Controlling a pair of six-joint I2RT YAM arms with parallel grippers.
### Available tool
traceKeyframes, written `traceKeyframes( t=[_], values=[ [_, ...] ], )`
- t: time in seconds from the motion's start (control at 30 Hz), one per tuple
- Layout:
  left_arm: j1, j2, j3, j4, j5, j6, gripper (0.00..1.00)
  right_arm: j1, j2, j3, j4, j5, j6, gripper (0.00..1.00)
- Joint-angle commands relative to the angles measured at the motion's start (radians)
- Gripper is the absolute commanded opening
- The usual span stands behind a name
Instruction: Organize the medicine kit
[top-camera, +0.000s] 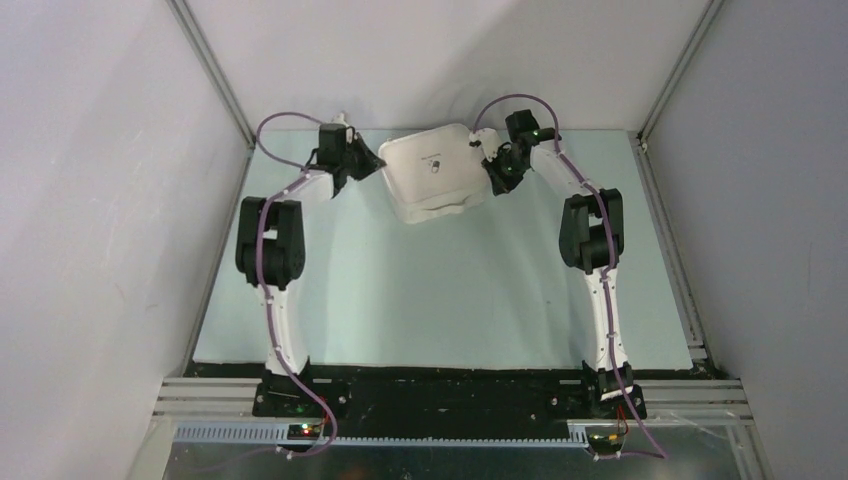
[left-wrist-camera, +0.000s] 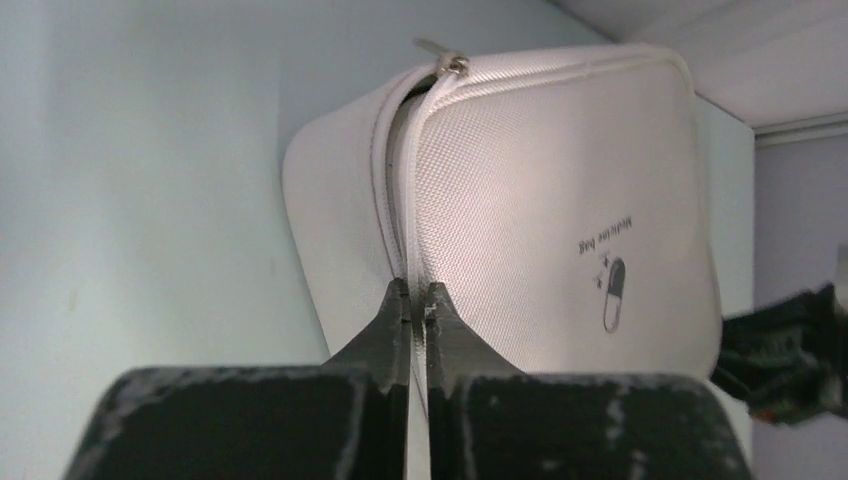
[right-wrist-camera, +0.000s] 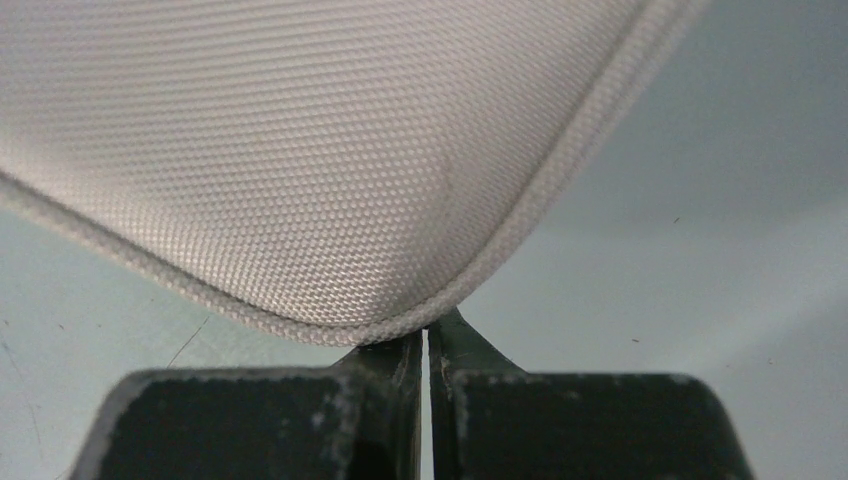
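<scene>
White rounded-square fabric medicine kit (top-camera: 432, 172), its zip seam gaping, lies at the far middle of the pale green table (top-camera: 430, 300), flanked evenly by both arms: left gripper (left-wrist-camera: 415, 300) pinched on the kit's left seam, right gripper (right-wrist-camera: 428, 335) closed to a slit against its right corner, hold unclear

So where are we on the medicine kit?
Done: lid down on the case. In hand: left gripper pinches its zip seam, right gripper shut at a corner. To do: seam gapes near the zip pull, so probably zipping shut.
</scene>
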Motion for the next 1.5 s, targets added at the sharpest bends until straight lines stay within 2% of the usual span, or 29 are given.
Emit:
traceKeyframes(
  t=[0.0,0.13,0.23,0.3,0.33,0.37,0.4,0.43,0.47,0.5,0.53,0.57,0.6,0.63,0.67,0.73,0.87,0.93,1.0,1.13,1.3,1.37,1.47],
  values=[
    [-0.017,-0.251,-0.251,0.069,0.129,-0.174,0.0,0.005,-0.007,0.012,-0.06,-0.008,-0.015,0.0],
    [-0.019,-0.457,-0.574,0.127,0.111,-0.212,0.0,-0.012,0.01,0.034,-0.073,0.0,-0.013,0.0],
    [-0.018,-0.6,-0.69,0.142,0.044,-0.197,0.0,-0.013,0.007,0.038,-0.098,0.016,-0.02,0.0],
    [-0.023,-0.642,-0.716,0.145,0.044,-0.14,0.02,-0.006,0.001,0.041,-0.122,0.026,-0.015,0.0],
    [-0.024,-0.649,-0.714,0.147,0.056,-0.114,0.08,-0.004,-0.006,0.039,-0.129,0.029,-0.014,0.0],
    [-0.025,-0.657,-0.709,0.146,0.095,-0.049,0.28,0.001,-0.011,0.032,-0.134,0.03,-0.015,0.0],
    [-0.025,-0.666,-0.69,0.117,0.128,-0.009,0.38,0.003,-0.019,0.027,-0.135,0.032,-0.02,0.0],
    [-0.026,-0.669,-0.678,0.09,0.141,0.087,0.53,0.004,-0.023,0.018,-0.134,0.032,-0.023,0.0],
    [-0.026,-0.678,-0.641,0.006,0.166,0.15,0.57,0.004,-0.023,0.016,-0.133,0.035,-0.027,0.0],
    [-0.028,-0.683,-0.618,-0.043,0.173,0.281,0.63,0.003,-0.02,0.017,-0.131,0.038,-0.028,0.0],
    [-0.03,-0.7,-0.584,-0.13,0.181,0.353,0.65,0.002,-0.017,0.019,-0.131,0.043,-0.031,0.0],
    [-0.031,-0.714,-0.574,-0.158,0.179,0.495,0.67,0.0,-0.012,0.024,-0.13,0.045,-0.036,0.0],
    [-0.034,-0.75,-0.569,-0.189,0.166,0.569,0.69,-0.001,-0.009,0.026,-0.13,0.051,-0.039,0.0],
    [-0.042,-0.768,-0.572,-0.198,0.167,0.725,0.74,-0.001,-0.004,0.029,-0.129,0.054,-0.044,0.0],
    [-0.053,-0.801,-0.579,-0.201,0.177,0.807,0.77,-0.001,-0.003,0.03,-0.128,0.057,-0.046,0.0],
    [-0.107,-0.828,-0.593,-0.209,0.217,1.161,0.83,-0.001,-0.002,0.032,-0.125,0.056,-0.048,0.0],
    [-0.19,-0.811,-0.6,-0.28,0.33,1.608,0.86,0.001,-0.008,0.033,-0.12,0.048,-0.047,0.0],
    [-0.231,-0.775,-0.579,-0.342,0.35,1.758,0.86,0.004,-0.007,0.032,-0.12,0.045,-0.055,0.0],
    [-0.269,-0.74,-0.563,-0.376,0.353,1.847,0.85,0.006,-0.008,0.032,-0.121,0.046,-0.064,0.0],
    [-0.321,-0.653,-0.533,-0.419,0.343,1.945,0.84,0.01,-0.011,0.032,-0.13,0.045,-0.076,0.0],
    [-0.359,-0.541,-0.482,-0.432,0.303,1.943,0.79,0.013,-0.02,0.031,-0.141,0.047,-0.086,0.0],
    [-0.367,-0.489,-0.436,-0.431,0.275,1.899,0.67,0.016,-0.025,0.03,-0.15,0.045,-0.084,0.0],
    [-0.368,-0.426,-0.382,-0.428,0.261,1.848,0.61,0.026,-0.04,0.021,-0.17,0.031,-0.059,0.0]
  ],
)
